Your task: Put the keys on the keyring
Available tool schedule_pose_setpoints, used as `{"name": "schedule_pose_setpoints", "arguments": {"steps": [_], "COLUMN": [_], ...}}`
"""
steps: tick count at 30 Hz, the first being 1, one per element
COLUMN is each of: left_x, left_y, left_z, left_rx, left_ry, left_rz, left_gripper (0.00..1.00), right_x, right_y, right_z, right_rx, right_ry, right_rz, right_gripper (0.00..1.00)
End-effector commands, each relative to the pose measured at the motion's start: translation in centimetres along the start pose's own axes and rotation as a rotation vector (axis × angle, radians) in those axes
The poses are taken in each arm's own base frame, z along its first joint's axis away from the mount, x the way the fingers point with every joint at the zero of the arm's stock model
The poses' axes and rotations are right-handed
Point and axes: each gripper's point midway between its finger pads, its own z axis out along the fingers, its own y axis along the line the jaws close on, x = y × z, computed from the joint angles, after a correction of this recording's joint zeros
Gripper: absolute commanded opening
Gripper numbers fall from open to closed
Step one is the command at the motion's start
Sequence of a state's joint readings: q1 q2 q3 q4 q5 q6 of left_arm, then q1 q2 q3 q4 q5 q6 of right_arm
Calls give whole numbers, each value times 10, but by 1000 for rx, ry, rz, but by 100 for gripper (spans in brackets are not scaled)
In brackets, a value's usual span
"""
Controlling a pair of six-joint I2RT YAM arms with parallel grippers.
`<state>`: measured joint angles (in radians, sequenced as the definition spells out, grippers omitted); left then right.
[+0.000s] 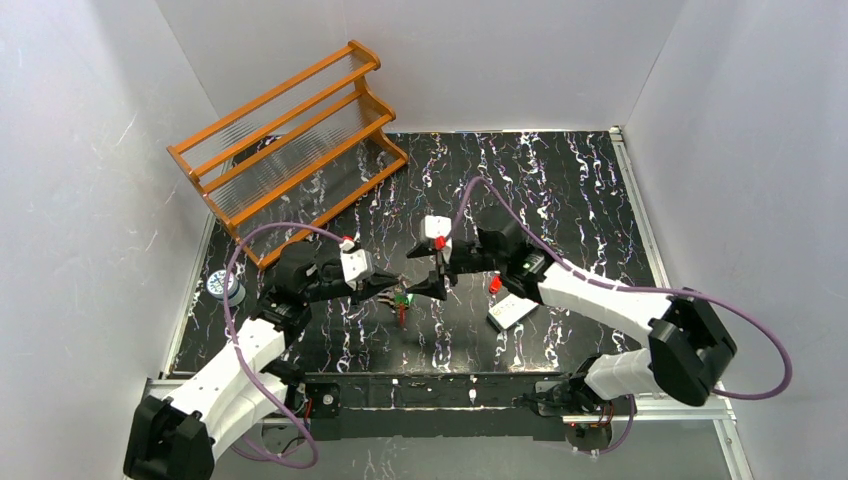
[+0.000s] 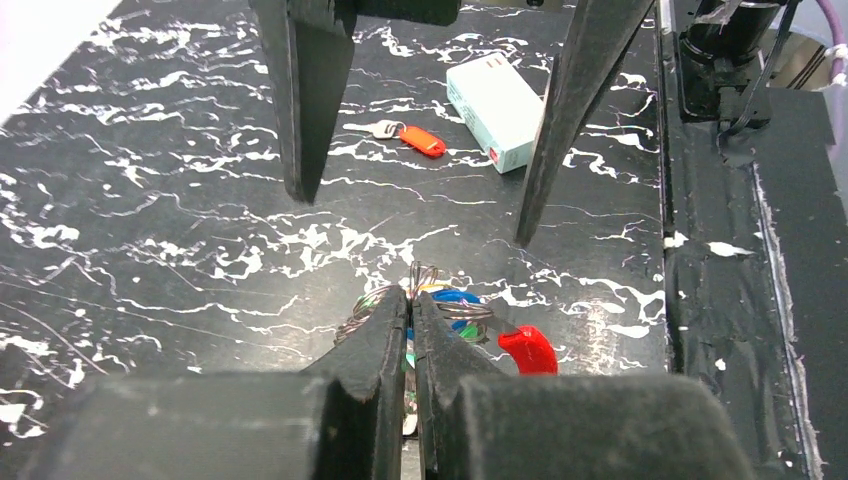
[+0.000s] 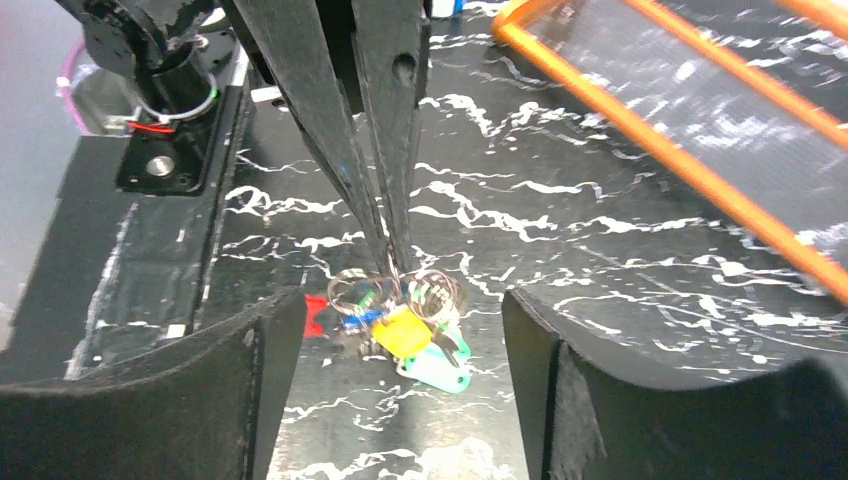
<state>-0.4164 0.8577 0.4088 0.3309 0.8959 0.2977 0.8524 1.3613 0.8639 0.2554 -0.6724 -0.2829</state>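
The keyring (image 2: 432, 282) is a thin silver wire coil held up above the black marbled table, with blue (image 2: 455, 298), red (image 2: 527, 350), yellow (image 3: 403, 332) and teal-green (image 3: 440, 368) keys bunched at it. My left gripper (image 2: 412, 300) is shut on the ring's wire; it also shows in the right wrist view (image 3: 392, 265). My right gripper (image 3: 400, 400) is open and empty, just beyond the bunch, its fingers either side of it. In the top view the bunch (image 1: 402, 302) lies between the left gripper (image 1: 393, 289) and right gripper (image 1: 432, 285). A loose red key (image 2: 420, 140) lies apart.
A white rectangular card box (image 2: 495, 95) with a red dot lies right of the loose red key (image 1: 495, 285). An orange wooden rack (image 1: 290, 140) stands at the back left. A small round object (image 1: 225, 287) sits at the table's left edge.
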Motion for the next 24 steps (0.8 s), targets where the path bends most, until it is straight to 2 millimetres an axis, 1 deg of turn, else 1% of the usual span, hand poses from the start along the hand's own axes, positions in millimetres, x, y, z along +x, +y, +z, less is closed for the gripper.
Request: {"name": "schedule_pose_setpoints", "arguments": {"steps": [1, 5, 9, 12, 19, 24], "left_x": [-26, -33, -44, -47, -51, -52], "left_y": [1, -7, -15, -17, -18, -14], "left_z": [-7, -13, -21, -26, -30, -28], "left_rx": [-17, -8, -35, -64, -82, -92], "left_ry": [-56, -99, -179, -206, -223, -217], "left_rz": [169, 303, 453, 515, 553, 480], "left_gripper": [0, 0, 0, 0, 0, 0], "right_x": [-36, -39, -40, -40, -37, -34], "right_y": [-12, -18, -18, -18, -18, -21], "right_z": [-19, -28, -29, -29, -28, -27], "right_rx": [148, 219, 228, 227, 225, 240], "right_ry": [-139, -169, -177, -180, -176, -172], "right_rz": [-141, -164, -163, -163, -155, -129], "right_gripper": [83, 92, 96, 98, 99, 99]}}
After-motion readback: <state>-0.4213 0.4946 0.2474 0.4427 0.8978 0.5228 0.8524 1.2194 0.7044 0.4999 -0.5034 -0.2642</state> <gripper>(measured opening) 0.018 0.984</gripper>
